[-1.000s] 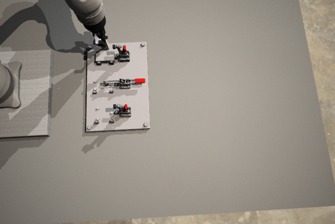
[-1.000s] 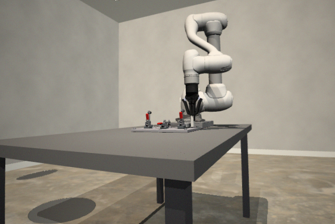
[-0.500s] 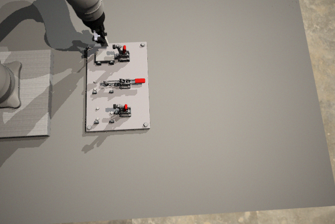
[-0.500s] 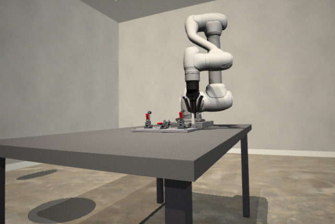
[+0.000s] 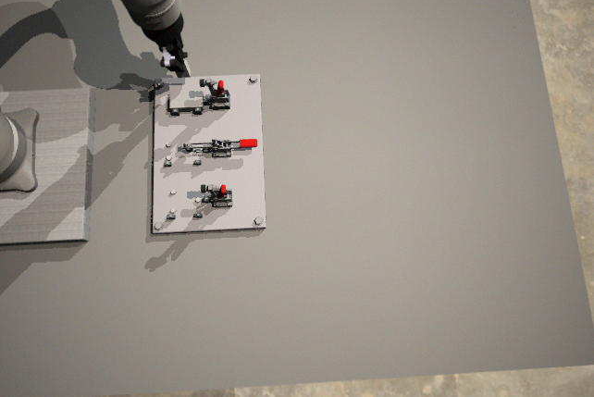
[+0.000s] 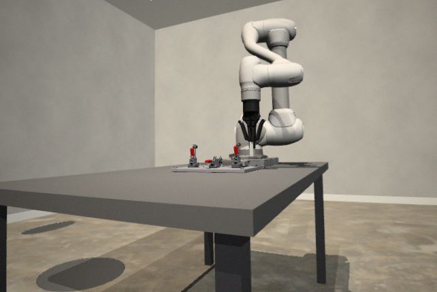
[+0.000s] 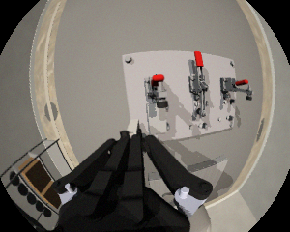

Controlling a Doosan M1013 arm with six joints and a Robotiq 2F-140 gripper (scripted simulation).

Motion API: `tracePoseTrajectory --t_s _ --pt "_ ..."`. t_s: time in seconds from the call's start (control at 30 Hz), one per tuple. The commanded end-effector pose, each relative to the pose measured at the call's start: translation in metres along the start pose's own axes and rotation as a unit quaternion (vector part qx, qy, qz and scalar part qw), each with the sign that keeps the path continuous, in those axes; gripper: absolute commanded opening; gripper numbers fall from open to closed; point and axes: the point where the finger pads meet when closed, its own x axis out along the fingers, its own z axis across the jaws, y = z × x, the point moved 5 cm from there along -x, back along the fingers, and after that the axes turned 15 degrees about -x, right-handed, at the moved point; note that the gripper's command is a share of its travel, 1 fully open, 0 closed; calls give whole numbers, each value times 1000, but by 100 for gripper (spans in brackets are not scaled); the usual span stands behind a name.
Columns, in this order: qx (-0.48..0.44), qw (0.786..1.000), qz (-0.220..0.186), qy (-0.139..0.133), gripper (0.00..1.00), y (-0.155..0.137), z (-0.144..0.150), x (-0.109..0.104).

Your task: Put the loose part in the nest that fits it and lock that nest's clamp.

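Note:
The light fixture plate (image 5: 207, 154) holds three nests in a row. The flat grey part (image 5: 184, 96) lies in the nest nearest the arm, between its dark blocks. That nest's clamp (image 5: 218, 98) has its red handle standing up, and its bar is off the part. The middle clamp (image 5: 218, 148) lies flat over an empty nest, with its red handle (image 5: 248, 142) pointing away. The third clamp (image 5: 218, 199) stands up. My gripper (image 5: 178, 66) is shut and empty, just off the plate's edge beside the part. It also shows in the exterior view (image 6: 251, 140) and in the wrist view (image 7: 137, 134).
The arm's base stand (image 5: 43, 164) sits left of the fixture plate. The table top stretches wide to the right and front of the plate. Small round pads and blocks stand up in the two empty nests.

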Motion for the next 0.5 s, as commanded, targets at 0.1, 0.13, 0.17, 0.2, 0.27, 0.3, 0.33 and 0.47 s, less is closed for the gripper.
tracePoseTrajectory --t_s 0.1,0.13,0.17,0.2,0.27,0.3,0.33,0.47 --pt "0 1000 0 0 10 0 0 0" --pt "0 1000 0 0 10 0 0 0" --pt "0 1000 0 0 10 0 0 0" --pt "0 1000 0 0 10 0 0 0" --pt "0 1000 0 0 10 0 0 0" --pt "0 1000 0 0 35 0 0 0" --pt "0 1000 0 0 35 0 0 -1" --pt "0 1000 0 0 35 0 0 -11"
